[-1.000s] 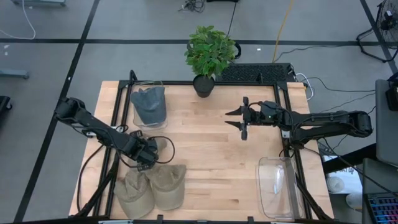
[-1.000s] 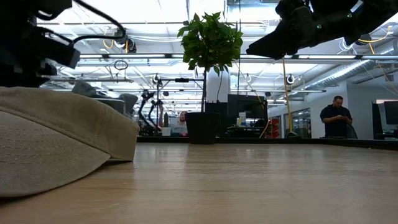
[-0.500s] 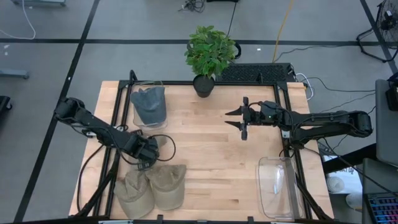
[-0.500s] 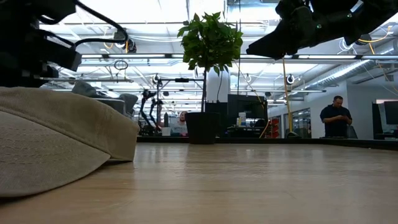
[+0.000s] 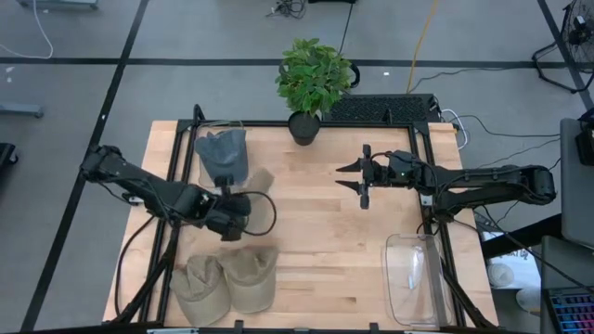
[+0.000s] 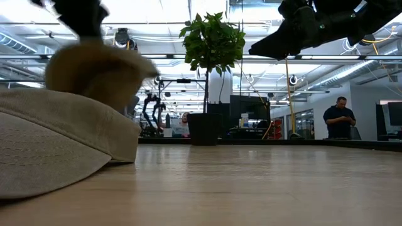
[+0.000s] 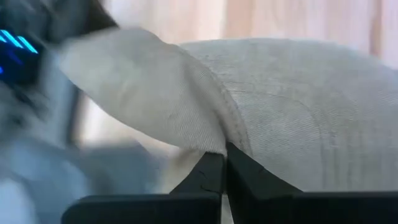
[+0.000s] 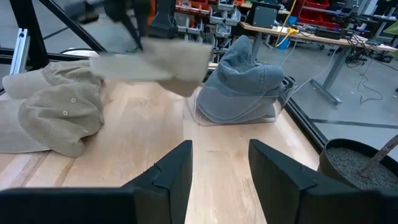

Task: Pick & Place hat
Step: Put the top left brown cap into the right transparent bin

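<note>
My left gripper (image 5: 234, 210) is shut on a tan hat (image 5: 261, 182) and holds it in the air over the table's left half. The low view shows this hat (image 6: 100, 68) blurred, and the right wrist view shows it (image 8: 155, 63) under the gripper. Two more tan hats (image 5: 225, 280) lie crown-up on the table at the near left. A grey hat (image 5: 223, 154) sits in a clear bin at the far left. My right gripper (image 5: 358, 180) hovers open over the table's right half, touching nothing. My left gripper pinches a raised fold of the tan hat's cloth (image 7: 216, 138) between its two fingertips (image 7: 211, 171). The fingers come slanting down from above. The hat hangs below them, lifted clear of the table and of the other hats.
A potted plant (image 5: 312, 83) stands at the table's far edge. A clear bin (image 5: 417, 278) sits at the near right. Bare wood lies between the two arms. A person (image 6: 340, 118) stands in the room far behind the table.
My left gripper has shut on the tan hat, then risen and gone toward the table's far right, tipping as it went. The hat, which lay by the two other tan hats, is now lifted clear of the table.
</note>
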You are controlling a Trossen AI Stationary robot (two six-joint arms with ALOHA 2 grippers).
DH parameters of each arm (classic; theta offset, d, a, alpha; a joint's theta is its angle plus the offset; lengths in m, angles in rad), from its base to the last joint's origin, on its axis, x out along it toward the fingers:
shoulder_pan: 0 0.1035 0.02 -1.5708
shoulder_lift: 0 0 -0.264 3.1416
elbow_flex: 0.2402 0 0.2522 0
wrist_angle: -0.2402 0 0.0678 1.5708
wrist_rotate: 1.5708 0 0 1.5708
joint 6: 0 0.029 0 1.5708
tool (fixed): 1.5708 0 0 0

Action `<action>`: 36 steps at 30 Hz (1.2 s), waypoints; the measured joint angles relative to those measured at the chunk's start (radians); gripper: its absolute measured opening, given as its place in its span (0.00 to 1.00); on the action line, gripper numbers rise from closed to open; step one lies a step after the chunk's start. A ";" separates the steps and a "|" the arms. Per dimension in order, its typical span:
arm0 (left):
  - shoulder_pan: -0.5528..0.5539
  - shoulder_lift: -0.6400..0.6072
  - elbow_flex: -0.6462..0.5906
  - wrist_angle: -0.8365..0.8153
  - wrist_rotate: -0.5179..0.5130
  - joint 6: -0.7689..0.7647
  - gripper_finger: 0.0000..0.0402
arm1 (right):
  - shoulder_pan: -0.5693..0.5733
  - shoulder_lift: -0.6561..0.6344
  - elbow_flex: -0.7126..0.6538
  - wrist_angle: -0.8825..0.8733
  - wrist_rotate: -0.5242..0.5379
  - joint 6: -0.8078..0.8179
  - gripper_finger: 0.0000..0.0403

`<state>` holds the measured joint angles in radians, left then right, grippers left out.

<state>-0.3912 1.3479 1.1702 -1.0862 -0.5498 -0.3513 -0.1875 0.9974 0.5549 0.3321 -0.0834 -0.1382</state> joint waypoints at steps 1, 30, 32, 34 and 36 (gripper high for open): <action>0.001 0.005 0.020 0.020 -0.038 0.057 0.01 | 0.000 0.000 0.000 0.002 0.000 0.004 0.36; 0.199 0.048 0.064 0.691 -0.358 0.889 0.01 | 0.001 0.401 0.008 0.780 -0.049 0.417 0.36; 0.205 0.067 0.064 0.708 -0.357 0.902 0.01 | -0.003 0.423 0.008 0.830 -0.048 0.454 0.36; 0.207 0.086 0.063 0.698 -0.341 0.928 0.01 | -0.008 0.440 0.008 0.866 -0.050 0.477 0.36; 0.210 0.117 0.064 0.721 -0.338 0.967 0.01 | -0.008 0.454 0.008 0.895 -0.049 0.497 0.36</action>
<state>-0.1816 1.4649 1.2339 -0.3656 -0.8879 0.6158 -0.1956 1.4516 0.5629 1.2268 -0.1326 0.3585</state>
